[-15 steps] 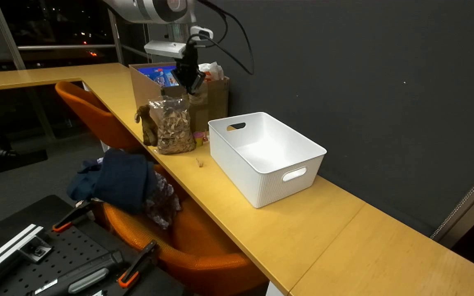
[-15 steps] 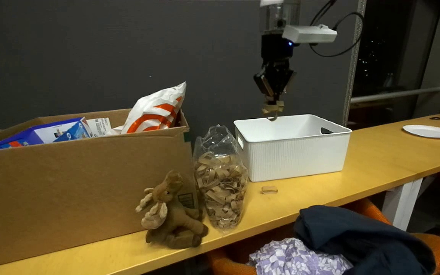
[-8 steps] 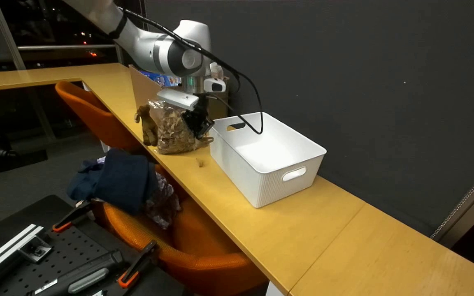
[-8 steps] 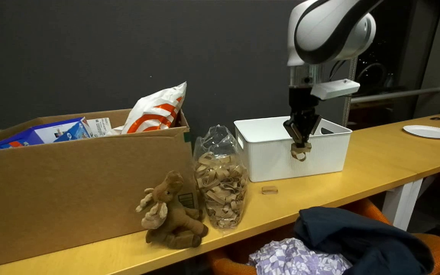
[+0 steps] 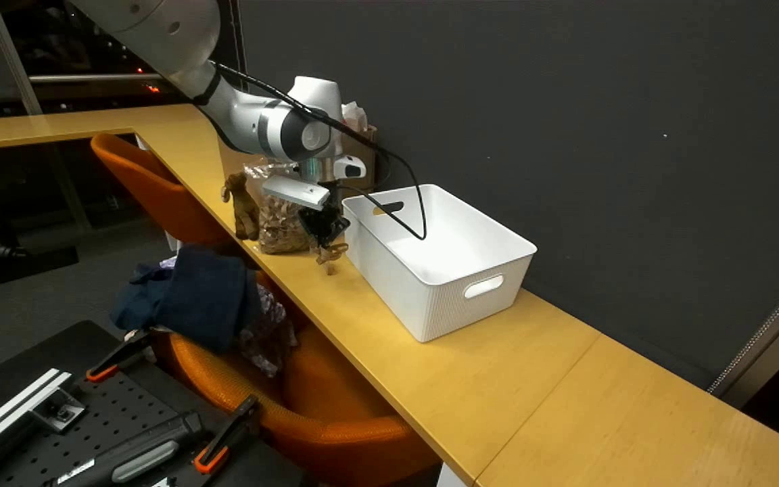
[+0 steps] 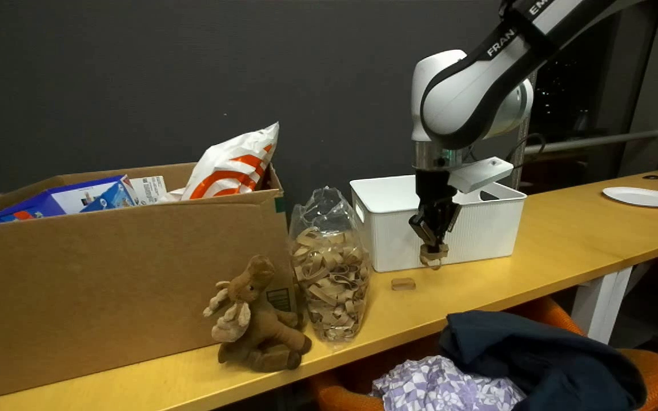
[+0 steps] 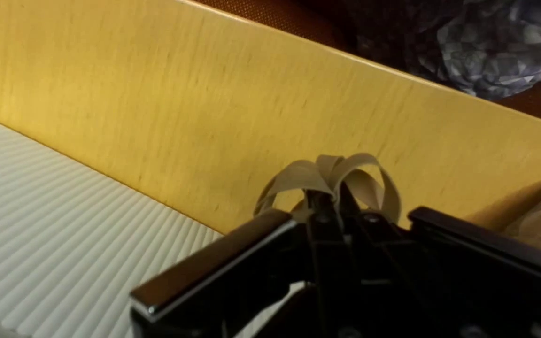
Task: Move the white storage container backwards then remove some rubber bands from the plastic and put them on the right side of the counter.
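The white storage container [image 5: 389, 267] stands upright on the counter [image 5: 498, 379] against the wall; its ribbed side shows in the wrist view [image 7: 73, 234]. The plastic [image 6: 329, 285] is a clear bag of brown rubber bands standing left of the container in an exterior view. My gripper [image 6: 433, 246] points down in front of the container's long side, low over the counter. It is shut on some rubber bands [image 7: 301, 178], whose loops stick out around the fingertips. A loose rubber band [image 6: 402, 283] lies on the counter between the bag and the gripper.
A large cardboard box [image 6: 123, 297] with packets stands beyond the bag. A brown plush moose [image 6: 263, 331] sits by the bag near the counter edge. A white plate [image 6: 645, 197] lies further along the counter. An orange chair [image 5: 322, 419] with clothes stands at the front edge.
My gripper has come down from high up to low over the counter in front of the container, still holding the rubber bands. The container, bag and loose band have not moved.
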Available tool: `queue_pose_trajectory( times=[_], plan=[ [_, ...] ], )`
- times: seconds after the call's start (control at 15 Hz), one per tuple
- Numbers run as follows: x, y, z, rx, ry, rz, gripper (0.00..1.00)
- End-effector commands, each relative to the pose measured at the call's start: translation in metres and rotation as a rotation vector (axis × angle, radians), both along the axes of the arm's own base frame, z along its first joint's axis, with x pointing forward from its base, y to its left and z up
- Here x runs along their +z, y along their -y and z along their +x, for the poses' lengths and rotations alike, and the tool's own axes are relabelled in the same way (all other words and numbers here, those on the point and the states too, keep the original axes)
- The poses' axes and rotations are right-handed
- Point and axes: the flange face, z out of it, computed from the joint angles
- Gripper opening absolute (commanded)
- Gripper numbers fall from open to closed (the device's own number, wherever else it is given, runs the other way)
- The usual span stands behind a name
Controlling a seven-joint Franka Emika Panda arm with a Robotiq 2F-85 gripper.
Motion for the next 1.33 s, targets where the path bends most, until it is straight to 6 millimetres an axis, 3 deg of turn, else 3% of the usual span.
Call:
queue_pose_trajectory(
  times=[0.0,0.4,0.6,0.67,0.87,0.93,1.07,1.27],
  plan=[
    [-0.006,-0.018,0.017,0.047,0.022,-0.013,0.32],
    [-0.01,-0.023,0.03,0.056,0.04,-0.019,0.74],
    [0.005,-0.02,0.033,0.038,0.053,-0.029,0.95],
    [0.02,-0.023,0.031,0.029,0.05,-0.024,0.99],
    [0.07,-0.035,0.025,0.008,0.056,-0.022,1.0],
    [0.089,-0.04,0.023,0.003,0.055,-0.019,0.75],
    [0.129,-0.056,0.018,0.008,0.063,-0.026,0.7],
    [0.185,-0.086,0.01,0.023,0.073,-0.032,0.47]
  ],
)
